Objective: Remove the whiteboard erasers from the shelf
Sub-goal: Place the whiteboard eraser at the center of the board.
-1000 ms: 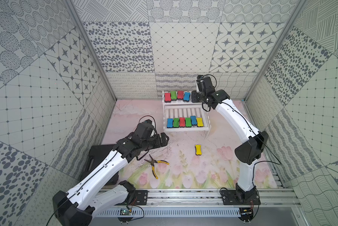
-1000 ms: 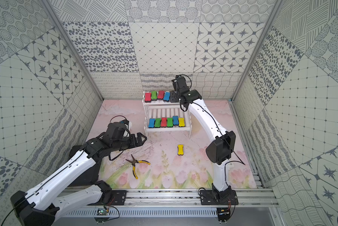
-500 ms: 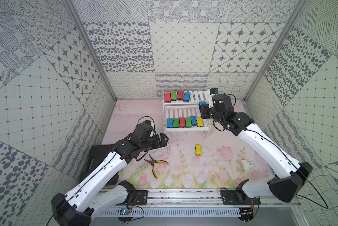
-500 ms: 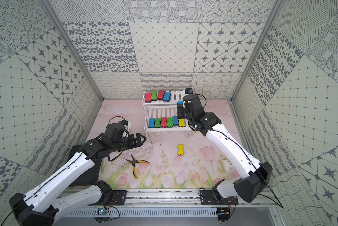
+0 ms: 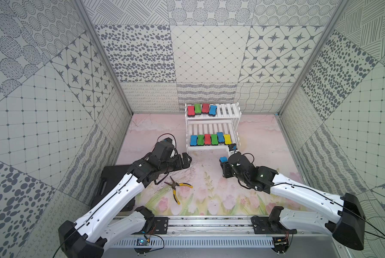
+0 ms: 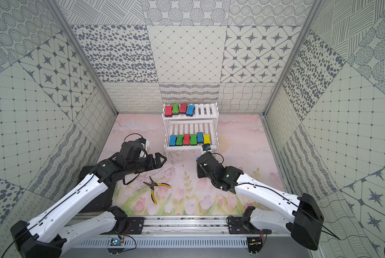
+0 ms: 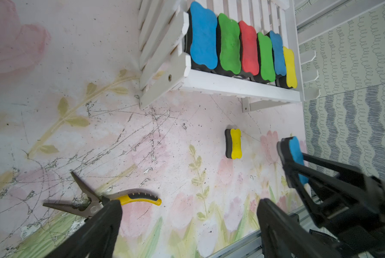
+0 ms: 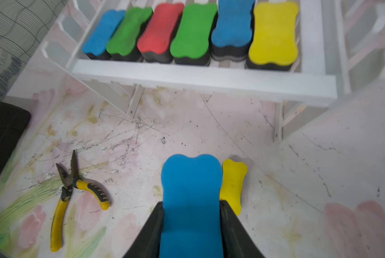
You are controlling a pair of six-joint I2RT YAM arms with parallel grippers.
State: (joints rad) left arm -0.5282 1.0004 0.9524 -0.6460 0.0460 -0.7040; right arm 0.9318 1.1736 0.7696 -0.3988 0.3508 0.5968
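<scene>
Black case (image 5: 114, 178): smooth and dark, at the left edge of your bench (image 5: 265, 134), partly under the left arm.

Left gripper (image 5: 185, 161): it hovers over the bench with its jaws spread wide, holding nothing.

Pliers (image 5: 177, 185): grey metal nose, yellow-and-black handles, lying on the scratched floral surface.

Shelf (image 5: 211, 147): white slats with picket sides.
- The upper tier carries four erasers (image 5: 201, 109) at its left end.
- The lower tier carries six erasers (image 5: 210, 139) in a row behind the front rail.
- All are bone-shaped, with matte coloured tops on dark felt.

Right gripper (image 8: 191, 207): its jaws are closed on a blue eraser (image 8: 191, 189), held above the bench just before the shelf's right front corner.

Only the wrist views show you a yellow eraser (image 7: 235, 144) lying on the bench. In both top views the right arm hides it.

A second ago the right gripper was at the upper tier's right end. Your left arm has barely shifted.
</scene>
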